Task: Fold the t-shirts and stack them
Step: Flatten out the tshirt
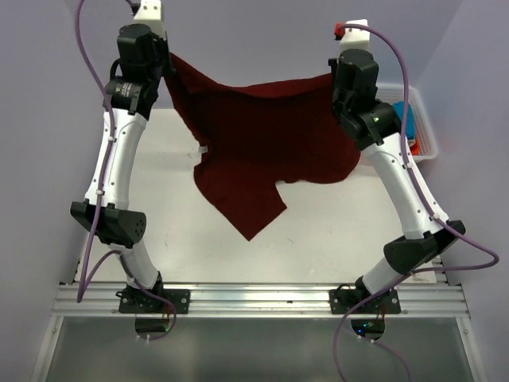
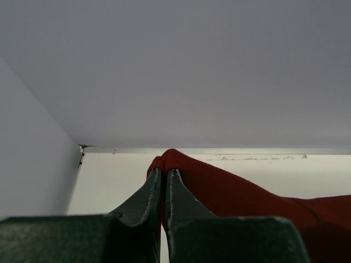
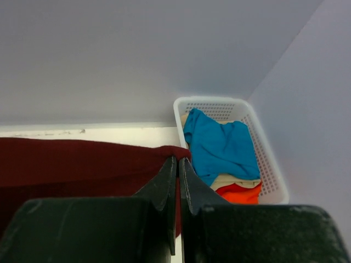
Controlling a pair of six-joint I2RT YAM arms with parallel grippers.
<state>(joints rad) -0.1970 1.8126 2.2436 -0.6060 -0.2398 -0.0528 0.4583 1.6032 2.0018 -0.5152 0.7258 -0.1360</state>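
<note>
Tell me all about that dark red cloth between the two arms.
It is a dark maroon t-shirt of plain soft cloth, stretched in the air above the white table. The left gripper pinches one upper end, the right gripper the other, both shut on it. Its top edge sags slightly; the rest hangs in uneven folds down to a point. A small white tag shows at its left edge.

maroon t-shirt (image 1: pixel 262 143): soft matt cloth | basket (image 3: pixel 267 164): wht perf. plastic | table (image 1: pixel 318 239): smth matt | base rail (image 1: pixel 262 298): bare metal
</note>
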